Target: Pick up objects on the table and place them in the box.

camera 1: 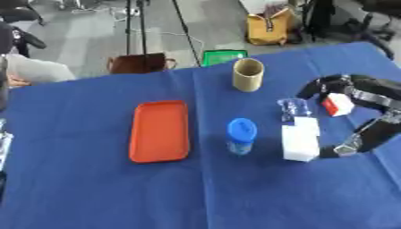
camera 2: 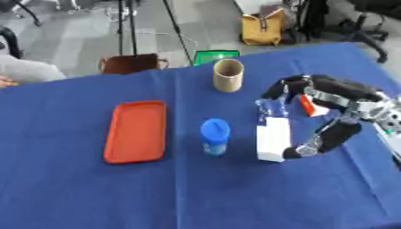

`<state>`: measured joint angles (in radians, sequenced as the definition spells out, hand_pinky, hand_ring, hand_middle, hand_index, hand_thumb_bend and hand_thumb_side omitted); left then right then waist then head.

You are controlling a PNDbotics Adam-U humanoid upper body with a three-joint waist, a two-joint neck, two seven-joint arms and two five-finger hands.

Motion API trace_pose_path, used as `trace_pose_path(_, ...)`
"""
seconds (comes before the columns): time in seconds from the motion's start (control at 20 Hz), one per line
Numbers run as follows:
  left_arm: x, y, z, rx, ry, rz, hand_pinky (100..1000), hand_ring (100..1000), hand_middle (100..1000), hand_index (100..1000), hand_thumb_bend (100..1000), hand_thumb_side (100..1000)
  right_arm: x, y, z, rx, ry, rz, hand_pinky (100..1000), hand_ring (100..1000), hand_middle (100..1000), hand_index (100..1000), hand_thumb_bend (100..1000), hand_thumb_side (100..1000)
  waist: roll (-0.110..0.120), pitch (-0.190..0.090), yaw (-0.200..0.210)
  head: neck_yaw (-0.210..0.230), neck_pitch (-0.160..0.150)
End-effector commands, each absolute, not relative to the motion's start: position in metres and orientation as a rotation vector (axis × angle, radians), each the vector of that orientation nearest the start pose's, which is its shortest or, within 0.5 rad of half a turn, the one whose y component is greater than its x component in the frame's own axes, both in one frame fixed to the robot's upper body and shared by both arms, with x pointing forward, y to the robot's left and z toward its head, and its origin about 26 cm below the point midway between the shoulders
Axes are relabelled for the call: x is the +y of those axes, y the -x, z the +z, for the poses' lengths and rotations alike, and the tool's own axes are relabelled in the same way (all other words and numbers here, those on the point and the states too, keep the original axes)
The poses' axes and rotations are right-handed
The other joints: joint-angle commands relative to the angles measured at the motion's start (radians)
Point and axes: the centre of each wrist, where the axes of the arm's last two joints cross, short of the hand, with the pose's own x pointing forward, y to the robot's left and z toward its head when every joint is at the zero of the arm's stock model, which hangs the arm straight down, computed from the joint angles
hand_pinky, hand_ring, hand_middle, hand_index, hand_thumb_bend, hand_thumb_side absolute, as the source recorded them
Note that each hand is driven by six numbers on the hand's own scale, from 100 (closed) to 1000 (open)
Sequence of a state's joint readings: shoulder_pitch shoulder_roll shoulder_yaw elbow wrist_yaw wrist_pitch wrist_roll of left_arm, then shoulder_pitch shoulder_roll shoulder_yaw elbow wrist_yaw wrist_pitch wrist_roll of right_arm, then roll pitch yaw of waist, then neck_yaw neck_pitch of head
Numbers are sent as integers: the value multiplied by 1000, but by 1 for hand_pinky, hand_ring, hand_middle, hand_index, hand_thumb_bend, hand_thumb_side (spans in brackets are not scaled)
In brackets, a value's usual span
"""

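My right hand (camera 2: pixel 344 92) comes in from the right and hangs open in a wide arc over the blue table (camera 1: pixel 235 197). Its fingers (camera 1: pixel 319 87) reach towards a small clear plastic thing (camera 1: pixel 293 107). The thumb (camera 1: pixel 348 146) ends beside the lower right corner of a white box (camera 1: pixel 300 141); I cannot tell whether it touches. A small red and white object (camera 1: pixel 338 105) lies inside the arc of the hand. A blue-capped bottle (camera 1: pixel 241 136) stands upright left of the white box. A flat orange tray (camera 1: pixel 159 130) lies further left.
An upright cardboard tube (camera 1: pixel 248 74) stands behind the bottle. Beyond the table's far edge are a brown bag (camera 1: pixel 139 63), a green item (camera 1: pixel 222 57) and a yellow bag (camera 1: pixel 269 27) on the floor. A grey sliver shows at the left edge (camera 1: pixel 3 143).
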<state>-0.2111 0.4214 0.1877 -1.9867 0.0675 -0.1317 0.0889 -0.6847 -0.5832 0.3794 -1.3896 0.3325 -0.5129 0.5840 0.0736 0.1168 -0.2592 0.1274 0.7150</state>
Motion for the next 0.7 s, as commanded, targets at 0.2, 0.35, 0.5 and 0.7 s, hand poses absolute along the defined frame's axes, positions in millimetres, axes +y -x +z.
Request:
trace_pose_path(0.2, 327, -286, 211, -2390, -382, -219, 479, 705, 691, 804, 723, 727, -253, -421, 174, -1655, 229, 2033, 668, 798, 801, 888, 692, 274, 3, -12, 5, -6, -3)
trace_pose_path(0.35, 327, -286, 211, -2392, -378, -216, 479, 705, 690, 804, 722, 728, -253, -425, 168, -1617, 250, 2053, 666, 793, 798, 885, 675, 270, 5, -10, 7, -7, -3)
trace_pose_path(0.5, 326, -286, 211, -2394, -373, -215, 479, 705, 689, 804, 721, 728, -254, -429, 163, -1610, 284, 2053, 662, 787, 790, 880, 667, 272, 7, -9, 8, -8, -4)
trace_pose_path(0.7, 326, -287, 211, -2395, -369, -215, 479, 705, 689, 805, 719, 729, -256, -433, 157, -1615, 340, 2031, 655, 779, 782, 875, 654, 272, 8, -9, 10, -11, -7)
